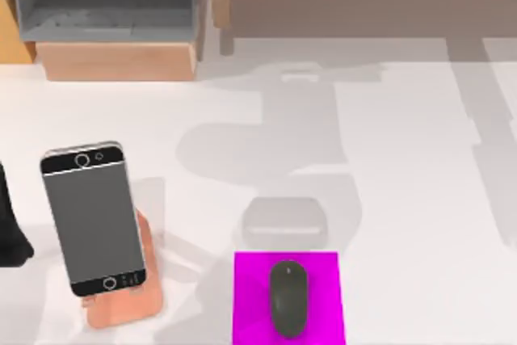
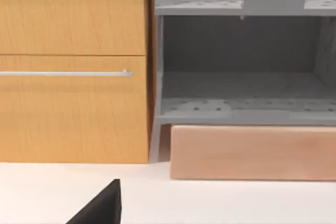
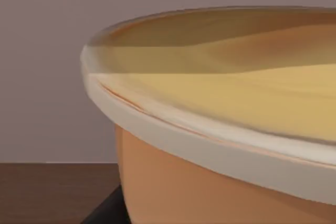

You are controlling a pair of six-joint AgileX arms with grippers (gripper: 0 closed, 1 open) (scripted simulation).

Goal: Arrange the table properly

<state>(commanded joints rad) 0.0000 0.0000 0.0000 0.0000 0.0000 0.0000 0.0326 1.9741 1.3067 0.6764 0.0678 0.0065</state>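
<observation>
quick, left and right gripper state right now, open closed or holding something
Left gripper: at the table's left edge, cannot be told.
Right gripper: close beside a tan bowl, cannot be told.

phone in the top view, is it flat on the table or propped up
Propped up. The phone leans tilted on a peach-coloured stand, screen facing up, with the stand's base resting on the white table beneath its lower end.

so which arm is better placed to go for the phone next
Left, probably. The left gripper sits at the left edge of the table, right beside the phone on its stand. The right gripper is up close to an orange bowl on dark wood.
</observation>
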